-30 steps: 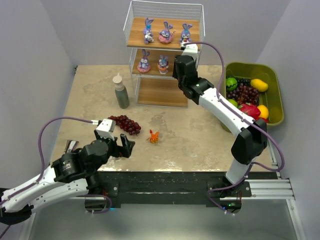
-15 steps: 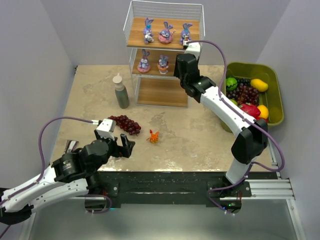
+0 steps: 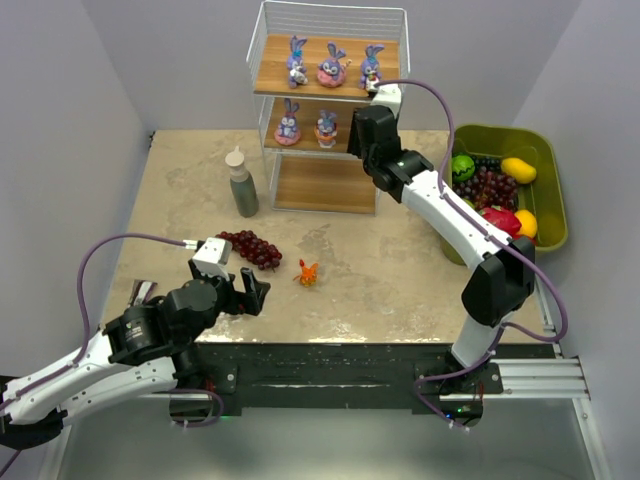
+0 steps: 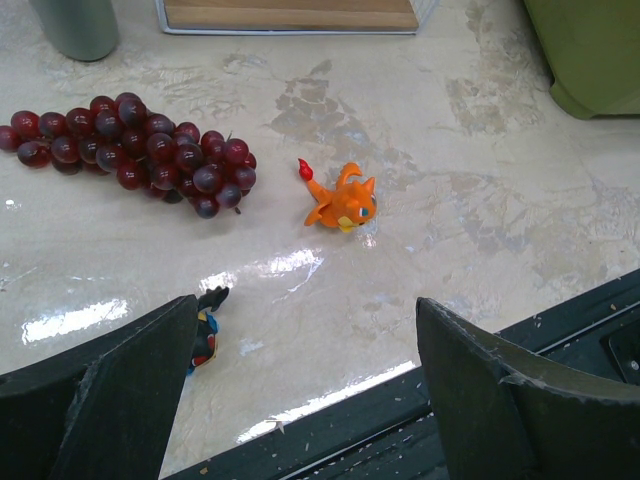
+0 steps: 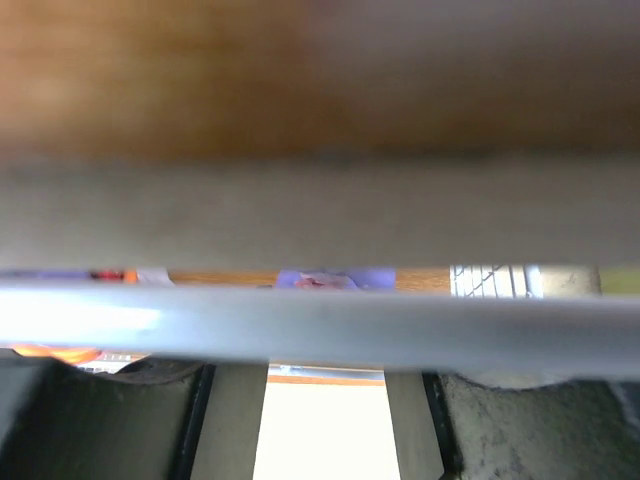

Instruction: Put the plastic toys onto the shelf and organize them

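Note:
The shelf stands at the back. Three purple-blue bunnies stand on its top board and three on the middle board. My right gripper is at the right end of the middle tier. In the right wrist view it is open with nothing between the jaws, and a blurred shelf wire crosses in front of a bunny. The orange creature lies on the table. The black bug lies by the left finger of my open, empty left gripper.
A dark red grape bunch lies left of the orange creature. A grey-green bottle stands left of the shelf. The olive-green fruit bin sits at the right. The table's front edge runs just under my left gripper.
My right gripper has barely moved at the shelf's middle tier. The left arm and the toys on the table have not moved.

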